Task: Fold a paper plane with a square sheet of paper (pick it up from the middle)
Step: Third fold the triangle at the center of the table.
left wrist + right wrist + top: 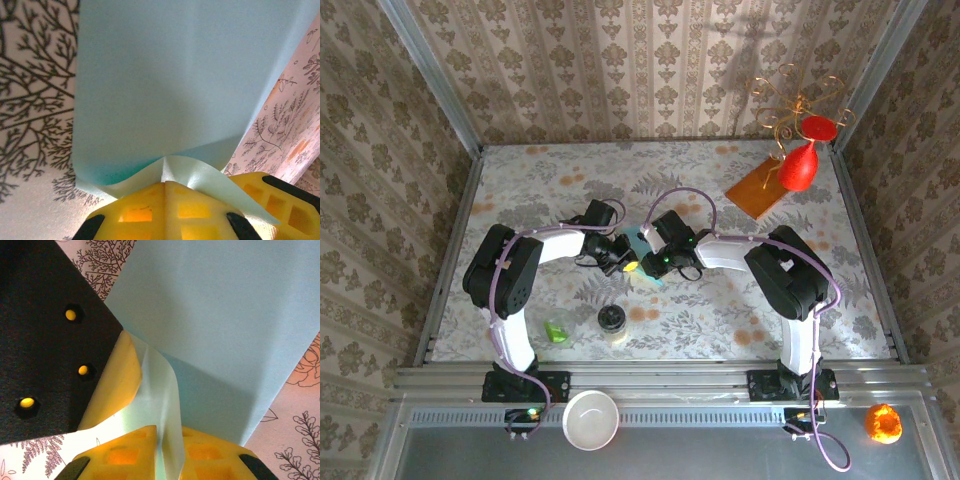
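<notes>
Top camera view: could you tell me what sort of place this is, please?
Probably a staged robot test booth: wallpapered walls box in a patterned table; left arm and right arm stand bolted to a metal rail, holding blue paper.

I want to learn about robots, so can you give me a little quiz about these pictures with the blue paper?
1. True or false: the left gripper is pinching the blue paper.
2. What lies near the far right corner of the table? A) an orange-brown sheet B) a banana C) a book
3. What colour are the left gripper's fingers?
Key: 1 true; 2 A; 3 yellow.
</notes>
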